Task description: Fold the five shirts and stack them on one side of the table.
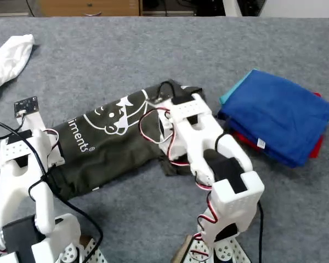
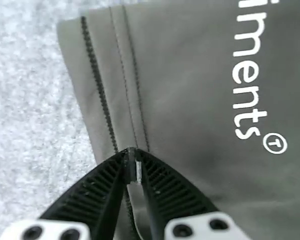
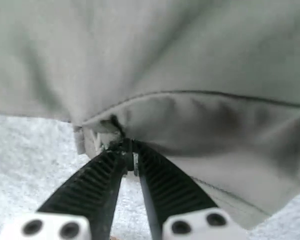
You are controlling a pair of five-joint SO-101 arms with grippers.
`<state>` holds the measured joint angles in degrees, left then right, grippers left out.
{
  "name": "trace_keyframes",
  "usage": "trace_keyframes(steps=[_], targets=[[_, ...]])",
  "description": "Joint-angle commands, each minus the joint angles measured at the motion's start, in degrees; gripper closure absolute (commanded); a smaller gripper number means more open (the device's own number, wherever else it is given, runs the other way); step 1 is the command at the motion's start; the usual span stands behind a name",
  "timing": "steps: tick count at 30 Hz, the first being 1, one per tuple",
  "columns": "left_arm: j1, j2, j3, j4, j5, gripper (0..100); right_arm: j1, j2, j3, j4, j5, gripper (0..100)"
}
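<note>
In the high view, the dark olive cotton shirt with white print (image 1: 107,145) lay in the middle of the grey felt-covered table (image 1: 153,49), already narrowed into a long band. The left arm (image 1: 22,164) stood at its near left end and the right arm (image 1: 208,137) at its right end, probably so that the two ends could be brought together evenly. A folded blue shirt (image 1: 279,115) rested on a red one (image 1: 317,148) at the right side, which seems to be the chosen place for the stack. A crumpled white shirt (image 1: 11,55) waited at the far left corner, not folded.

In the left wrist view, the left gripper (image 2: 132,167) was pinched together on the stitched hem of the dark shirt, close to the corner. I think this held the edge straight.

In the right wrist view, the right gripper (image 3: 130,152) was clamped on a bunched fold of the same shirt, slightly raised above the table, so that the layers would not slip apart.
</note>
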<state>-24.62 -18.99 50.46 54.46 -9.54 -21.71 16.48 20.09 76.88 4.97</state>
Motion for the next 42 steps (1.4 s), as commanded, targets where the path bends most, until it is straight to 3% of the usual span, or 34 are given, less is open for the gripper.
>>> trace_keyframes(steps=[1,10,20,30,35,42], targets=[[-0.62,-1.98,-0.18,-0.53,0.35,98,-2.42,-0.4,1.27,1.23,-0.35,99.4],[-0.44,-1.98,-0.09,-0.62,0.35,98,-9.36,-5.23,3.74,1.23,-2.37,99.4],[-0.18,-1.89,0.18,-0.62,0.35,98,-10.95,-10.59,10.07,1.14,-1.93,99.4],[-0.18,-1.89,0.26,-0.62,0.35,98,-17.36,-18.24,13.05,2.11,-1.85,99.4],[-0.18,-1.89,0.26,-0.62,0.35,98,-14.11,-16.75,12.7,0.7,0.79,99.4],[-0.18,-1.89,-3.08,-0.09,0.7,98,-2.86,-23.87,-2.15,10.55,6.95,99.4]])
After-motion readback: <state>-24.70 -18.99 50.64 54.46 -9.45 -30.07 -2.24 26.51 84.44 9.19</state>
